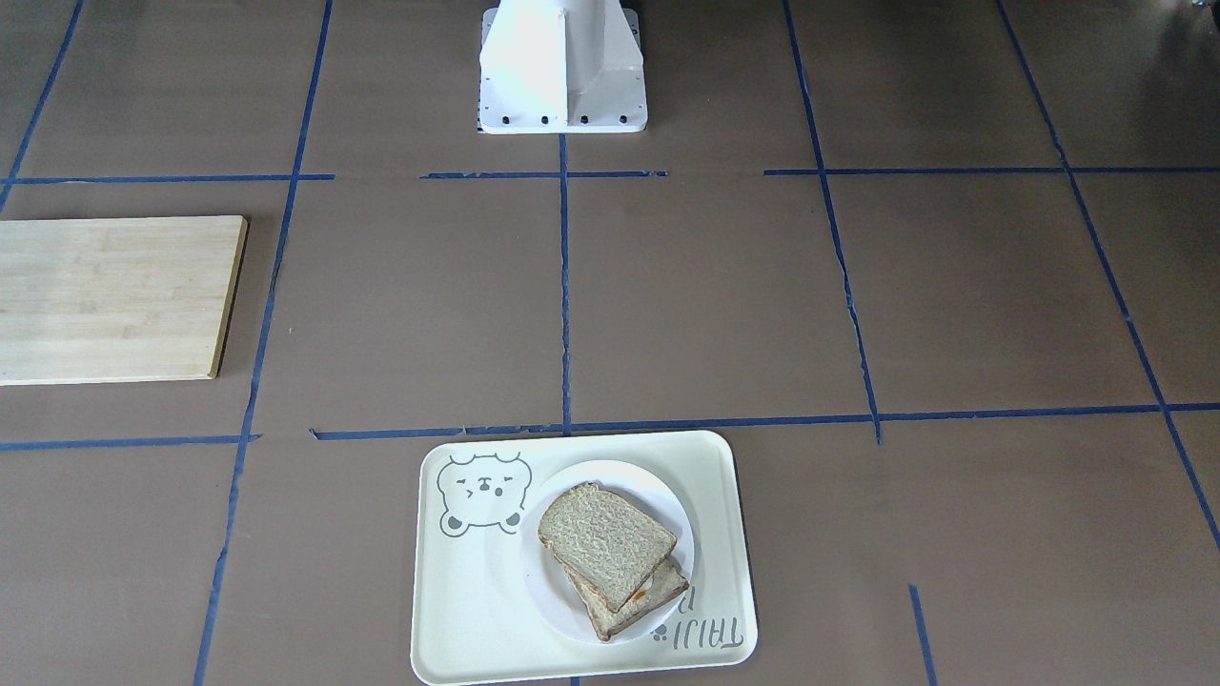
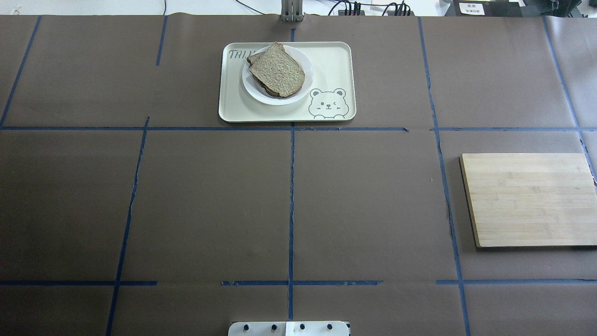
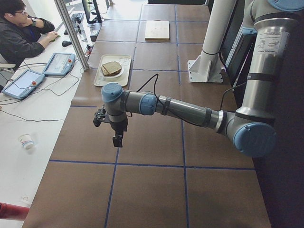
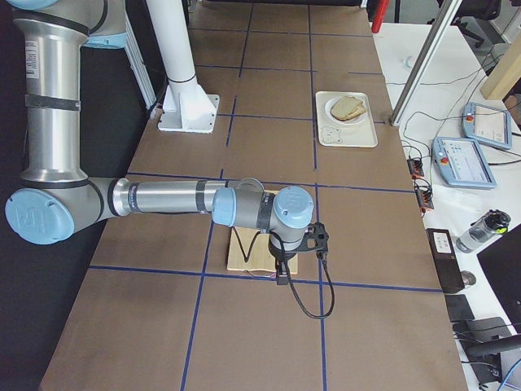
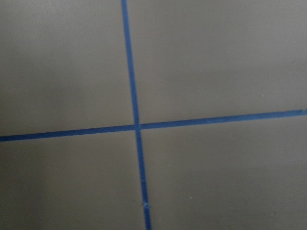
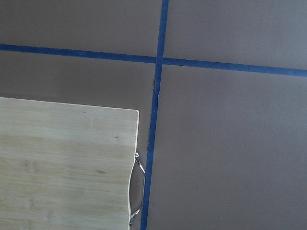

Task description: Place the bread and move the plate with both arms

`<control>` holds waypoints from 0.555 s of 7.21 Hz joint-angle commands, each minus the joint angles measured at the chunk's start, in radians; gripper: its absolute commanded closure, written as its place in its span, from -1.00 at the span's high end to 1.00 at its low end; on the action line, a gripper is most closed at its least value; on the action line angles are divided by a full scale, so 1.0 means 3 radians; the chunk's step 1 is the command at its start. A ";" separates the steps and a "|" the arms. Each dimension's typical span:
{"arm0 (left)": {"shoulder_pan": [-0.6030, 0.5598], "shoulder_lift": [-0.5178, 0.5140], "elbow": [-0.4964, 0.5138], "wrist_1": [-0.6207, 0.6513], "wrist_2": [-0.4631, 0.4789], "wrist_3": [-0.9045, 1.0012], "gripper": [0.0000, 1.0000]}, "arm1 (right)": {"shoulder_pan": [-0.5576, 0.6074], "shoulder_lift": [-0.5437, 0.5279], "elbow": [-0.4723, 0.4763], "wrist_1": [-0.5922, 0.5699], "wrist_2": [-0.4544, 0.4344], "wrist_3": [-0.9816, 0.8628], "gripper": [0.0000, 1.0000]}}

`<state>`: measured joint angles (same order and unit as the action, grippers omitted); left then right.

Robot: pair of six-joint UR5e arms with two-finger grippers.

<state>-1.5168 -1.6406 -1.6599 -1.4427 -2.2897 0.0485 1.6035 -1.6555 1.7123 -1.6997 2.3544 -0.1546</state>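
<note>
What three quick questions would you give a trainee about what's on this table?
1. True or false: the plate stands on the tray.
2. Fill in: the wooden board lies on the robot's ___ side of the table.
3. The bread rests on: A) the wooden board; B) another slice on the plate; C) the tray directly.

Key: 1 true; 2 right; 3 B.
</note>
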 commanded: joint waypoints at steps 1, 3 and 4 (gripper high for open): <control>-0.0129 0.0308 0.0062 -0.0028 -0.0245 0.0353 1.00 | 0.0004 -0.0025 0.0024 0.0061 0.0016 0.0106 1.00; -0.0154 0.0422 0.0067 -0.0069 -0.0416 0.0324 1.00 | 0.0004 -0.0019 0.0039 0.0067 0.0016 0.0173 1.00; -0.0154 0.0437 0.0107 -0.0069 -0.0416 0.0294 1.00 | 0.0004 -0.0019 0.0034 0.0067 0.0016 0.0173 1.00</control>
<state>-1.5616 -1.5197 -1.6377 -1.4614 -2.4047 0.1432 1.6045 -1.6615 1.7223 -1.6802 2.3595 -0.1062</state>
